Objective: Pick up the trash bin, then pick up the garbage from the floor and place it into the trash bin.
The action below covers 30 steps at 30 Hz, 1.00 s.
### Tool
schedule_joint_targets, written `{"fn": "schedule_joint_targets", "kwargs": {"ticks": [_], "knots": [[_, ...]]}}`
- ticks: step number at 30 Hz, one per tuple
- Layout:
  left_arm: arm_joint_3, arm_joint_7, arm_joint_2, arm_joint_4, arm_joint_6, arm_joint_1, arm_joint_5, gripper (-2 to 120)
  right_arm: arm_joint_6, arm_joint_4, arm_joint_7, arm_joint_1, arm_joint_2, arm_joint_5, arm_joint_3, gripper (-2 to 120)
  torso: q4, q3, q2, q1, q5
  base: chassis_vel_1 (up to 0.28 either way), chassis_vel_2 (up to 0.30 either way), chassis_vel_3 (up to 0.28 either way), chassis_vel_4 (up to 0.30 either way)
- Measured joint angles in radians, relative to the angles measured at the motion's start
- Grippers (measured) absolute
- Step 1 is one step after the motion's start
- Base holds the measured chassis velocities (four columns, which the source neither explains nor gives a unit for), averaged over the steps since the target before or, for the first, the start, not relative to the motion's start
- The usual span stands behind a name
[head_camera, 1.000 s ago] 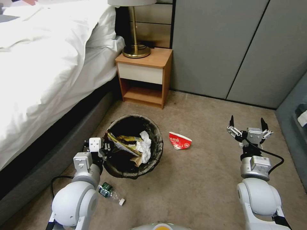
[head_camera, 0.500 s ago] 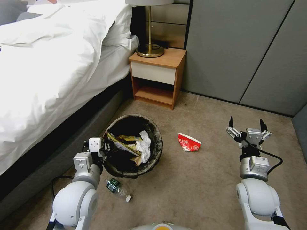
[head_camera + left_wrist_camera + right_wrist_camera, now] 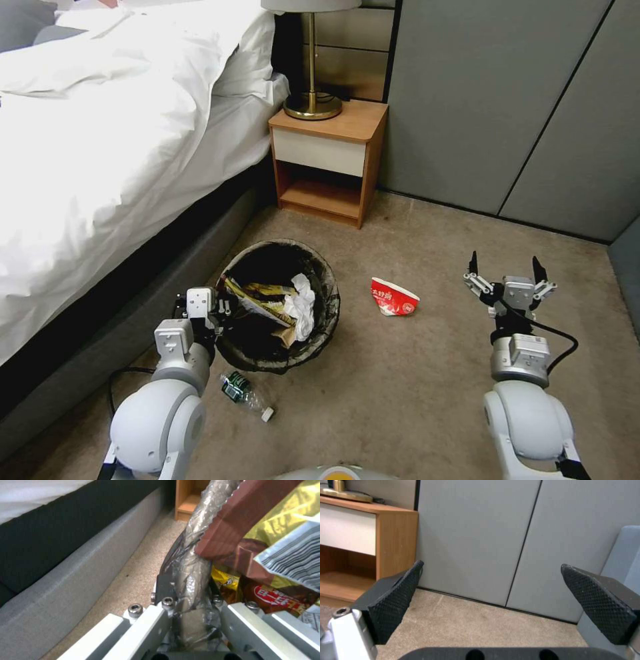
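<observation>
The trash bin [image 3: 331, 293], lined with a dark bag, is at the left beside the bed, with wrappers and crumpled white tissue [image 3: 300, 308] inside. My left gripper [image 3: 223, 311] is shut on its near-left rim. In the left wrist view the bag-covered rim [image 3: 193, 560] runs between that gripper's [image 3: 186, 592] fingers, with wrappers beside it. On the floor [image 3: 413, 387], a red-and-white carton [image 3: 395, 297] lies just right of the bin. A clear plastic bottle [image 3: 245, 395] lies in front of the bin near my left arm. My right gripper [image 3: 503, 268] hangs open and empty, right of the carton. Its black fingers [image 3: 395, 597] stand wide apart.
A bed [image 3: 100, 133] with white bedding runs along the left. A wooden nightstand [image 3: 327, 160] with a brass lamp [image 3: 312, 100] stands behind the bin. Grey wall panels [image 3: 500, 100] close the back. Open carpet lies between the bin and my right arm.
The whole view shifted early on, so the camera turned. Since then my right gripper has moved slightly left, staying open. The left gripper keeps its hold on the bin's rim.
</observation>
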Motion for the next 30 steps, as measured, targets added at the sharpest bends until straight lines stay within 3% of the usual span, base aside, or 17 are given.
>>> {"fn": "schedule_joint_targets", "kwargs": {"ticks": [12,14,15,16,18,19,23,24,26,30], "knots": [[0.004,0.000,0.000,-0.003,0.001,0.001,0.009,0,-0.011,0.035,-0.004,-0.022,-0.028,0.009,0.002,100,-0.0002,0.000,0.000,0.000,0.0001,0.000,0.000,0.000,0.000],[0.003,0.001,-0.001,-0.003,0.001,0.001,0.009,0,-0.094,0.051,0.013,-0.011,-0.065,0.046,-0.015,100,-0.0006,0.000,0.000,0.000,0.0001,0.000,0.000,0.000,0.000],[0.001,0.002,-0.001,-0.003,0.001,0.002,0.010,0,-0.211,0.059,0.035,0.027,-0.122,0.108,-0.036,100,-0.0002,0.000,0.000,0.000,0.0002,0.000,0.000,0.000,0.000],[0.001,0.002,-0.001,-0.003,0.001,0.002,0.010,0,-0.211,0.059,0.035,0.027,-0.122,0.108,-0.036,100,-0.0002,0.000,0.000,0.000,0.0002,0.000,0.000,0.000,0.000],[-0.006,0.002,-0.001,-0.003,-0.001,0.004,0.009,0,-0.380,0.051,0.035,0.103,-0.210,0.197,-0.063,100,0.0000,0.000,0.000,0.000,0.0002,0.000,0.000,0.000,0.000],[-0.006,0.002,-0.001,-0.003,-0.001,0.004,0.009,0,-0.380,0.051,0.035,0.103,-0.210,0.197,-0.063,100,0.0000,0.000,0.000,0.000,0.0002,0.000,0.000,0.000,0.000],[-0.012,0.003,-0.007,-0.006,-0.003,0.007,0.011,0,-0.630,-0.069,-0.051,0.304,-0.368,0.339,-0.140,100,0.0002,0.000,0.000,0.000,0.0000,0.000,0.000,0.000,0.000],[-0.012,0.003,-0.007,-0.006,-0.003,0.007,0.011,0,-0.630,-0.069,-0.051,0.304,-0.368,0.339,-0.140,100,0.0002,0.000,0.000,0.000,0.0000,0.000,0.000,0.000,0.000],[-0.013,0.003,-0.010,-0.006,-0.003,0.004,0.013,0,-0.719,-0.172,-0.121,0.415,-0.391,0.368,-0.189,100,0.0001,0.000,0.000,0.000,0.0005,0.000,0.000,0.000,0.000],[-0.016,0.003,-0.010,-0.006,-0.002,0.002,0.014,0,-0.742,-0.320,-0.172,0.541,-0.366,0.383,-0.267,100,0.0000,0.000,0.000,0.000,0.0001,0.000,0.000,0.000,0.000]]}}
